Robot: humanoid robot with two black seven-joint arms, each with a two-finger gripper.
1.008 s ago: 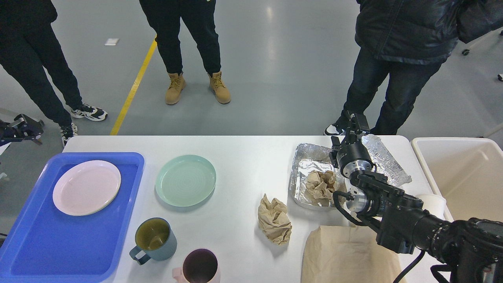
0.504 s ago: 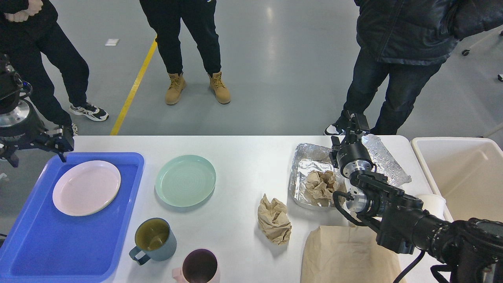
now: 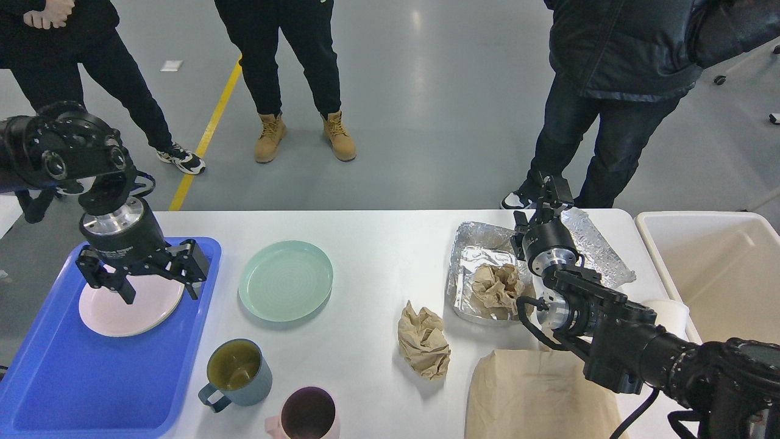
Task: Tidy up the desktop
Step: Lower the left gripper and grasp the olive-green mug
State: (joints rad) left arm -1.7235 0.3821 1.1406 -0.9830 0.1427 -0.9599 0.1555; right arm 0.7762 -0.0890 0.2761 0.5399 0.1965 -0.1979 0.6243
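The white desktop carries dishes on the left and litter on the right. My left gripper hangs open, fingers spread wide, high above a pink plate lying in the blue tray. A pale green plate, a teal mug and a pink mug stand on the table. A crumpled brown paper ball lies mid-table. My right gripper sits at the far edge, by the foil tray and a foil sheet; its fingers are too dark to tell apart.
Another paper wad lies inside the foil tray. A flat brown paper bag lies at the front right, a white cup beside my right arm. A cream bin stands off the right end. Three people stand beyond the far edge.
My left arm has swung in from the left edge and now hovers over the pink plate in the blue tray. The right arm has not moved.
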